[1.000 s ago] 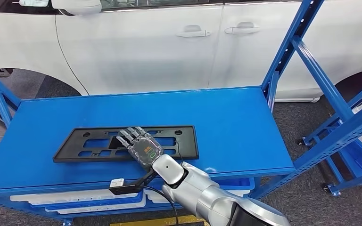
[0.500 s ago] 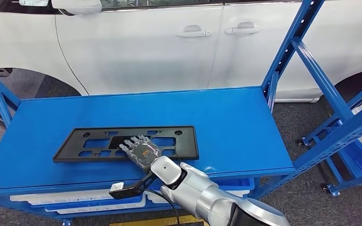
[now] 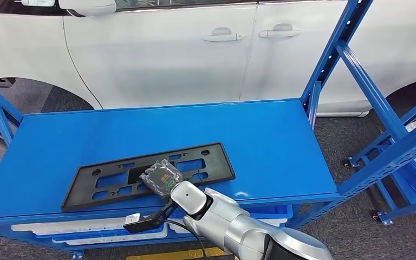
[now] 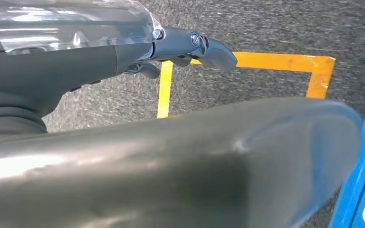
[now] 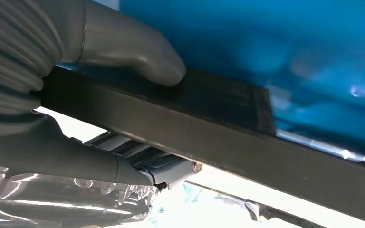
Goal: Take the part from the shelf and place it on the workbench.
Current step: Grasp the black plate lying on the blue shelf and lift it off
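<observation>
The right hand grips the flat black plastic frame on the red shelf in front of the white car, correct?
Not quite: the shelf is blue, not red, as the head view shows. The right hand does grip the flat black plastic frame in front of the white car.

Part (image 3: 195,162): on shelf (image 3: 271,146), along front edge, left of centre | Right hand (image 3: 162,177): on part's front edge | Car (image 3: 184,49): behind shelf

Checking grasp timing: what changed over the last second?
The right hand drew back from lying flat over the black part to its near edge and now grips that edge, thumb beneath, fingers on top. The part has swung, its left end coming further forward on the blue shelf. Shelf and white car unchanged.
</observation>
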Robot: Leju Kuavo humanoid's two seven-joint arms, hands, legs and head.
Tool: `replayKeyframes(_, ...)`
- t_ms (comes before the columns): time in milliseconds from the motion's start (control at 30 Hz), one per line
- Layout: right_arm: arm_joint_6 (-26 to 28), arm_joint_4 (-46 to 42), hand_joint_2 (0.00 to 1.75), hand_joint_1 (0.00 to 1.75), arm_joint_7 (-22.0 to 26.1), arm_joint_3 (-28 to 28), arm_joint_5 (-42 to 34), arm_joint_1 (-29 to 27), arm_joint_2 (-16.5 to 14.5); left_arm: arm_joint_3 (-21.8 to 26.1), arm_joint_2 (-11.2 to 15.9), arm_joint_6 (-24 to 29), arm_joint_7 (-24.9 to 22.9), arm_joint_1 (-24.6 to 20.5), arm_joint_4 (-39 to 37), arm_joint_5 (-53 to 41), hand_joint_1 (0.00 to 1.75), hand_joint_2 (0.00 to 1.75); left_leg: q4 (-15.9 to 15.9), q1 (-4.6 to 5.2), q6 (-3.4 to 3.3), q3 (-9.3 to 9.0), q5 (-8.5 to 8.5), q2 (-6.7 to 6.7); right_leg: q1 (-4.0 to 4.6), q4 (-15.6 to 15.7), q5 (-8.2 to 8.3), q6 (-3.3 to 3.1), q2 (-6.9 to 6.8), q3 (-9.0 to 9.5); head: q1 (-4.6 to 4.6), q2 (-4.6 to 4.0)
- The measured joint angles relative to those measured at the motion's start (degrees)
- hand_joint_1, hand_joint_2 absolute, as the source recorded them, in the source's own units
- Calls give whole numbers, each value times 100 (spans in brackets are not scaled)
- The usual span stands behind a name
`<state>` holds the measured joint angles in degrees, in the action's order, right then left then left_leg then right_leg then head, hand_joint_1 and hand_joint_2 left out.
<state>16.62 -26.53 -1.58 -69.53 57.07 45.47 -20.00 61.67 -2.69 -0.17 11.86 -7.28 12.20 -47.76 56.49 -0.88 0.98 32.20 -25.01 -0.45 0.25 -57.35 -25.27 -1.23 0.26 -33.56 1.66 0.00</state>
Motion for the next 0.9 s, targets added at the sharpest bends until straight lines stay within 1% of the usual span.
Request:
replayKeyframes(33,2,-7,175,147,-2,-18,-20,1,-2,-3,0,-4,46,-3,0,-19,0,44,7,-10,34,-1,-14,3,-8,19,9,-30,-1,9,0,0)
replayKeyframes(67,2,-11,175,146,-4,-36,-36,4,-3,-10,-1,-7,105,-6,0,-41,0,87,70,-17,64,22,-67,7,-18,44,20,-63,-4,23,1,0)
replayKeyframes(100,3,-15,175,145,-7,-52,-51,6,-5,-20,-2,-8,174,-8,0,-62,0,131,243,-22,90,95,-182,10,-31,69,32,-91,-11,35,1,0)
replayKeyframes(133,4,-17,175,145,-10,-65,-61,7,-6,-29,-4,-4,241,-8,0,-75,0,175,536,-28,111,227,-350,13,-38,85,39,-112,-18,44,1,0)
replayKeyframes(200,8,-11,175,144,-13,-82,-72,7,-5,-40,-7,1,354,-2,0,-85,0,175,1334,-32,145,602,-713,14,-23,83,36,-132,-21,37,2,0)
replayKeyframes(233,10,-8,175,143,-13,-88,-72,7,-4,-40,-5,8,384,3,0,-78,0,175,1618,-33,155,743,-788,14,-15,77,33,-138,-21,36,2,0)
replayKeyframes(267,11,-3,175,143,-13,-96,-73,7,-4,-40,-5,25,404,7,0,-62,0,175,1713,-33,158,796,-759,14,-10,69,27,-141,-19,38,1,0)
replayKeyframes(300,14,-2,175,143,-13,-103,-76,12,-4,-40,-5,54,412,8,0,-46,0,175,1552,-33,154,727,-608,15,-7,58,18,-139,-16,44,1,0)
replayKeyframes(333,16,-2,175,143,-13,-109,-80,19,-4,-40,-5,97,406,6,0,-26,0,175,1182,-34,142,556,-384,17,-6,43,5,-133,-12,53,0,0)
replayKeyframes(367,17,-2,175,143,-15,-113,-84,30,-4,-39,-6,139,390,2,0,-8,0,175,757,-31,123,352,-204,19,-1,27,-10,-119,-8,58,0,0)
replayKeyframes(400,19,-2,175,143,-22,-116,-88,44,-4,-39,-6,177,367,-6,0,2,0,175,387,-21,93,179,-70,18,9,6,-22,-100,-2,52,0,0)
replayKeyframes(433,19,-2,175,143,-34,-119,-93,59,-4,-38,-6,206,338,-11,0,9,0,175,160,-10,62,78,-12,16,20,-8,-27,-76,1,40,0,0)
replayKeyframes(467,20,-2,175,143,-47,-122,-98,70,-4,-38,-6,223,309,-13,0,13,0,175,79,5,31,47,-21,12,28,-14,-25,-51,3,26,1,0)
replayKeyframes(500,23,-2,175,143,-61,-125,-107,81,-4,-38,-6,235,284,-12,0,12,0,175,64,14,-1,53,-12,8,32,-16,-20,-24,6,15,1,0)
replayKeyframes(533,28,-3,175,143,-71,-128,-119,90,-4,-38,-12,243,265,-11,0,11,0,175,56,2,-32,54,0,10,31,-20,-26,3,5,9,1,0)
replayKeyframes(567,40,-3,175,143,-77,-130,-134,102,-3,-38,-16,249,251,-14,0,11,0,175,42,-10,-65,50,13,13,29,-68,-68,33,5,-8,1,0)
replayKeyframes(600,55,-4,175,143,-81,-132,-153,119,-2,-38,-20,257,241,-23,0,11,0,175,27,-25,-101,48,27,16,24,-208,-166,62,5,-70,1,0)
replayKeyframes(633,78,-4,175,143,-83,-132,-171,134,-1,-38,-24,265,234,-35,0,12,0,175,15,-36,-130,50,37,20,15,-486,-331,90,4,-197,0,0)
replayKeyframes(700,141,-4,175,143,-86,-132,-218,154,2,-38,-21,274,225,-54,0,20,0,175,16,-32,-157,69,40,25,-15,-1314,-716,133,3,-591,0,0)
replayKeyframes(733,175,-4,175,143,-87,-131,-242,156,3,-37,-21,270,228,-56,0,29,0,175,18,-31,-159,75,41,27,-30,-1657,-826,148,2,-761,0,0)
replayKeyframes(767,214,-4,175,143,-86,-124,-271,160,4,-35,-21,258,246,-57,0,43,0,175,19,-31,-159,75,40,26,-43,-1796,-819,156,1,-835,0,0)
replayKeyframes(800,257,-5,175,143,-80,-112,-303,172,4,-33,-21,242,278,-60,0,56,0,175,21,-31,-155,69,38,22,-54,-1674,-690,156,-1,-782,0,0)
replayKeyframes(833,311,-9,175,143,-59,-91,-350,193,4,-32,-21,226,321,-65,0,67,0,175,25,-32,-146,59,33,17,-61,-1337,-480,146,-4,-625,0,0)
replayKeyframes(867,379,-16,175,143,-15,-59,-417,221,3,-31,-22,212,375,-72,0,78,0,175,30,-32,-133,49,24,12,-63,-890,-260,125,-7,-416,0,0)
replayKeyframes(900,485,-25,175,143,81,-1,-533,251,3,-30,-22,197,450,-82,0,97,0,175,43,-21,-111,50,12,8,-54,-482,-106,102,-10,-227,0,0)
